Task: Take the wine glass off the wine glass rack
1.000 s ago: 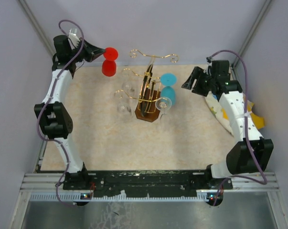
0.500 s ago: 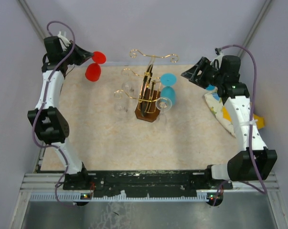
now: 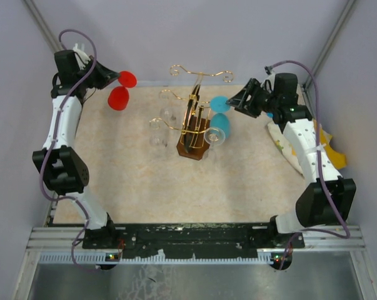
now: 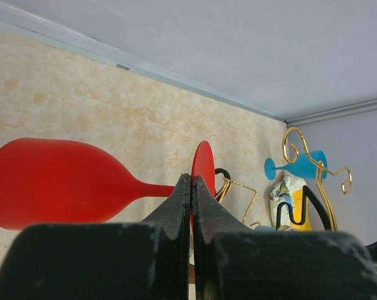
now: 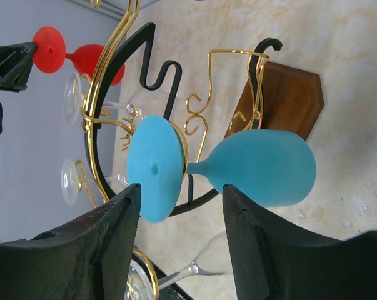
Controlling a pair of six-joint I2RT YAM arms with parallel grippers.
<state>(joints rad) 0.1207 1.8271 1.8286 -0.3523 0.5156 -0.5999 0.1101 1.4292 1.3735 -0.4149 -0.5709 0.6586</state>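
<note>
The wine glass rack (image 3: 194, 112), gold wire on a dark wooden base (image 3: 193, 147), stands mid-table. My left gripper (image 3: 110, 76) is shut on the foot of a red wine glass (image 3: 118, 98) and holds it upside down in the air at the far left, clear of the rack. In the left wrist view the fingers (image 4: 192, 181) pinch the red foot disc (image 4: 204, 164). My right gripper (image 3: 237, 103) is open just right of a blue wine glass (image 3: 221, 119) hanging on the rack. In the right wrist view its gripper (image 5: 182, 190) straddles the blue glass (image 5: 257, 165) without touching it.
Clear wine glasses hang on the rack's left (image 3: 162, 119) and front right (image 3: 216, 134). A colourful cloth (image 3: 301, 150) lies at the table's right edge under my right arm. Grey walls close in the back and sides.
My left gripper has carried the red glass further left, away from the rack. My right gripper has moved left, up to the blue glass.
</note>
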